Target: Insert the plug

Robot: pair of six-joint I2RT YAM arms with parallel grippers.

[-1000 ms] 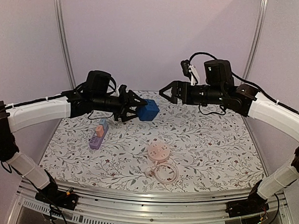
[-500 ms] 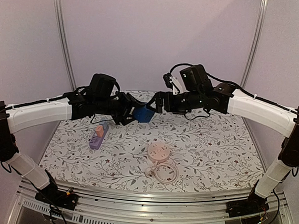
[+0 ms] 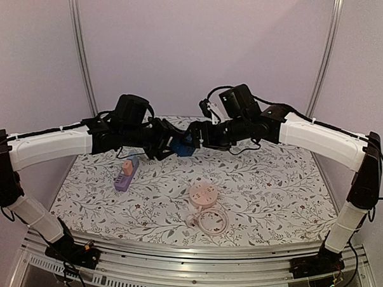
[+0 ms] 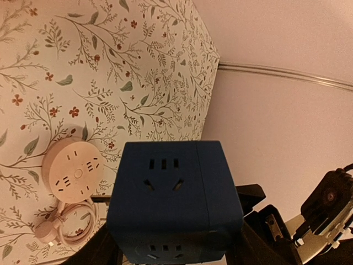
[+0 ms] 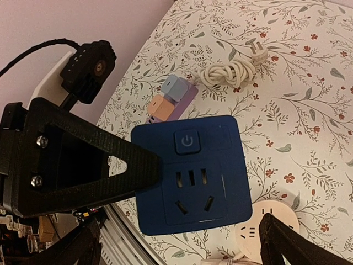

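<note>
Right wrist view: blue cube-shaped plastic socket block [image 5: 190, 174] held aloft, clamped in left pincer [image 3: 165, 144], framed between spread fingers of right pincer [image 5: 212, 193], nothing gripped there. Socket face turned toward right wrist. Cream plug [image 5: 256, 48] on coiled cable seen lying on floral surface [image 5: 309, 110], well apart.

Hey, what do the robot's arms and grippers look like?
Both arms have white shells and black joints. The left gripper and right gripper are black, with triangular open-frame fingers held by silver screws. Black cables loop over the wrists.
</note>
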